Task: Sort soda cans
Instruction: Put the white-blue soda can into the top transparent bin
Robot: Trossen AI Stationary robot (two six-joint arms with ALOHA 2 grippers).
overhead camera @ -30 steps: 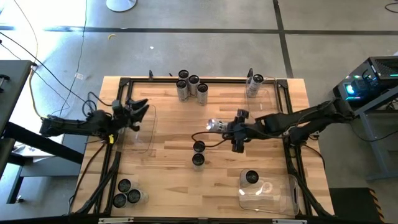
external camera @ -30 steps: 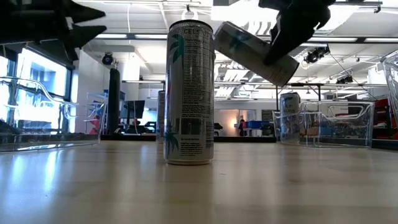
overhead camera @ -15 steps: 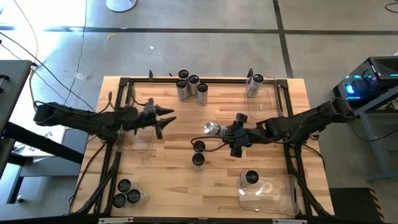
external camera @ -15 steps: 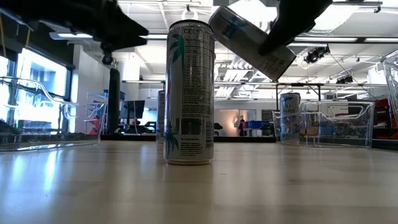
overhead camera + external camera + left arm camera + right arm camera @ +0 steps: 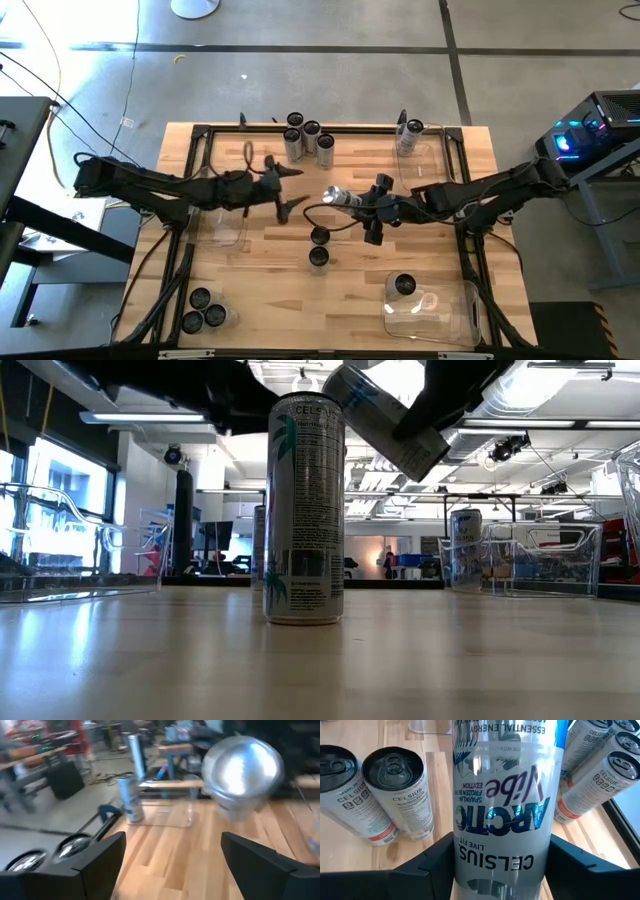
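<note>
Wooden table (image 5: pixel 270 255) under your arms, right gripper (image 5: pixel 372 211) clamping a tilted soda can (image 5: pixel 338 197) aloft, left gripper (image 5: pixel 288 188) spread empty, facing it.

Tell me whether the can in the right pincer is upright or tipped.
Tipped. The Celsius can hangs slanted above the table, and from above it lies sideways in the right pincer.

Upright can (image 5: pixel 305 510); tilted can (image 5: pixel 385 420) above

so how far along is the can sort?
Partway. Done: one can in the front-right bin. In hand: the right gripper holds a can above mid-table; the left gripper faces it, open. Left: two standing cans mid-table, three cans at the front left and the back cluster.
</note>
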